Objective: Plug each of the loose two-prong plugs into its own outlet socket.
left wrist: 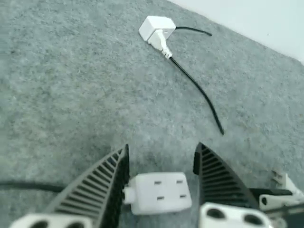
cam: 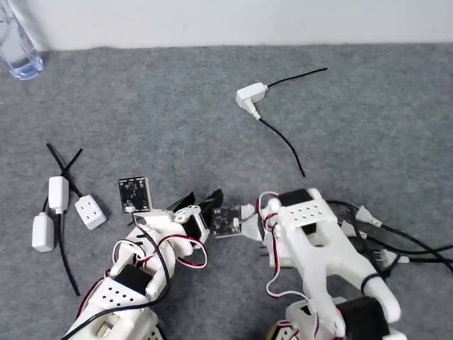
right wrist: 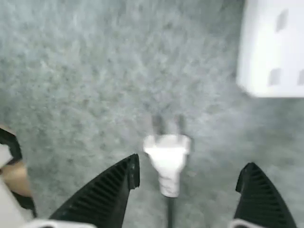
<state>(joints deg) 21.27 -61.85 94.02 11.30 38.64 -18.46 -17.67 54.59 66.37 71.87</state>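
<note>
Left gripper [left wrist: 161, 151] stands spread, its black fingers on either side of a white outlet socket [left wrist: 159, 192] that lies on the gray carpet [left wrist: 71, 85]. Neither finger touches the socket. Right gripper [right wrist: 192, 164] is spread wide too, straddling a loose two-prong plug [right wrist: 167, 159] without touching it. That plug lies near the outlet socket. Well apart from the outlet socket, farther out, rests a plugged-in pair [cam: 251, 95] with black cords. A spare outlet block [cam: 90, 211] and two corded white plugs [cam: 58, 193] lie well apart from the socket, off to its side.
</note>
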